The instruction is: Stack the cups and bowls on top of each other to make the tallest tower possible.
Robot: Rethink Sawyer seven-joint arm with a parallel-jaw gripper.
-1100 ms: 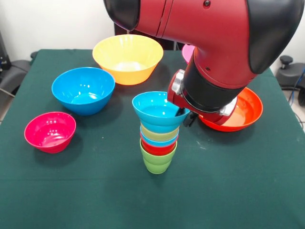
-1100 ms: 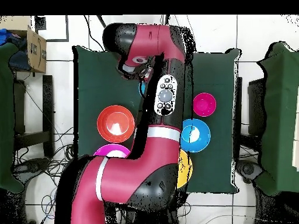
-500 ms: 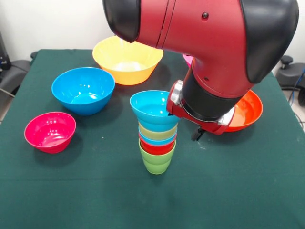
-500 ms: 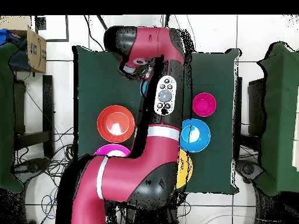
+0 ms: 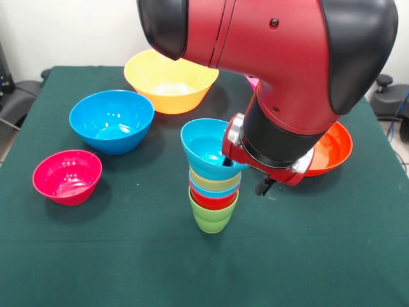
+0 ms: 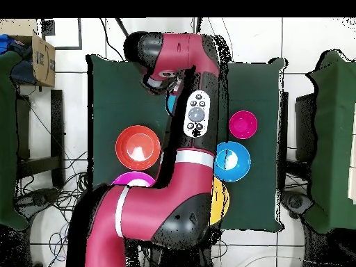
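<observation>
Tower — light blue bowl tilted on top | hand at bowl rim

bright even light; soft shadows; glare spots inside glossy bowls.

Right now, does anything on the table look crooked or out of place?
Yes. The small light blue bowl on top of the tower sits tilted, not level on the cups below. The other bowls rest upright on the table.

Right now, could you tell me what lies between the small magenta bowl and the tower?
Only bare green tablecloth separates the small magenta bowl from the tower; the front view shows this.
</observation>
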